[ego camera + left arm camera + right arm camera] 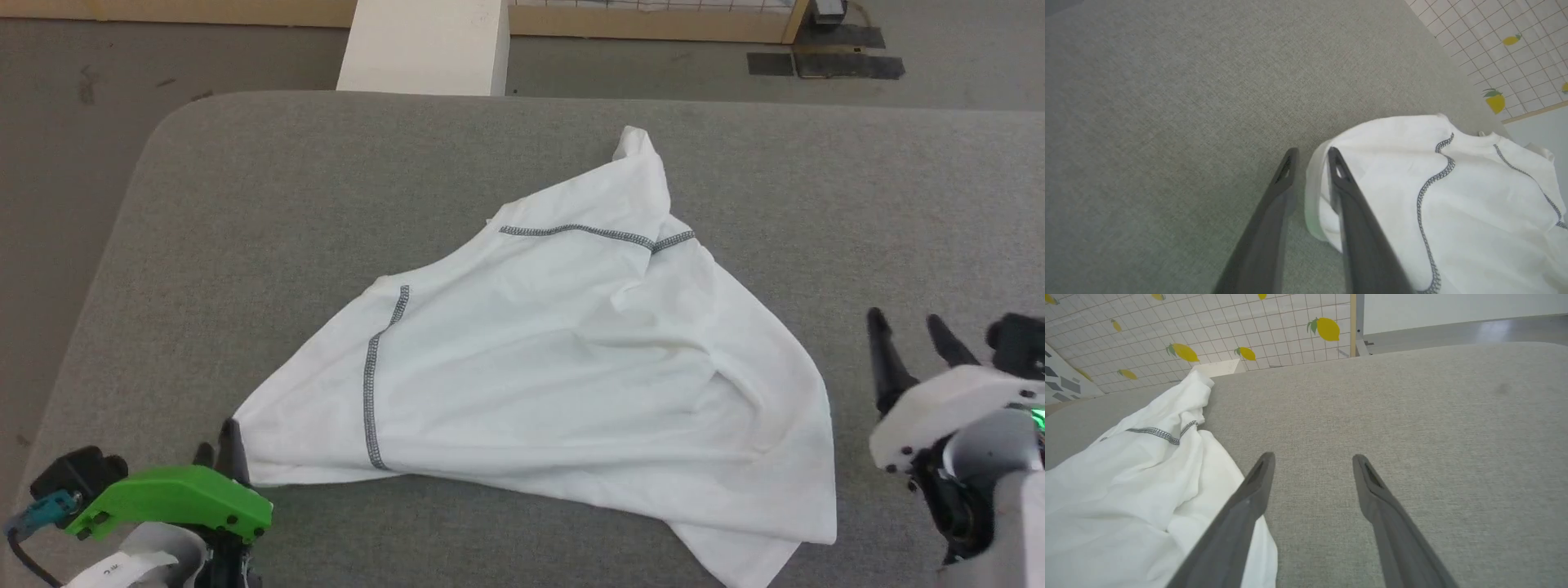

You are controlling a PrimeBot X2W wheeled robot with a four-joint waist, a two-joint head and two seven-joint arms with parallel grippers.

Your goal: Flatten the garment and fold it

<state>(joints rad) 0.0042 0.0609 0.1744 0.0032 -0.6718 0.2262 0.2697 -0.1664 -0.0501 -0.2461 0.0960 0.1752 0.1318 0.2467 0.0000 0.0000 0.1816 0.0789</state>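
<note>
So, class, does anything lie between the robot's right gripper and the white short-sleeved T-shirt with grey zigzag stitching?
Nothing visible: only bare grey fabric tabletop separates the open right gripper from the white T-shirt.

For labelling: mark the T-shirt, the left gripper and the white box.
T-shirt (571,351), head view, middle of the cloth.
left gripper (1311,154), left wrist view, between its fingertips.
white box (424,49), head view, top face.

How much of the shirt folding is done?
Hardly any yet. The shirt lies on the table in a crumpled, lopsided heap with one corner bunched up, so it is not flat. In hand: the left hand sits at the shirt's corner, the edge between its slightly parted fingers, and the right hand hovers open beside the shirt. Left: smoothing it flat, then all the folding.
</note>
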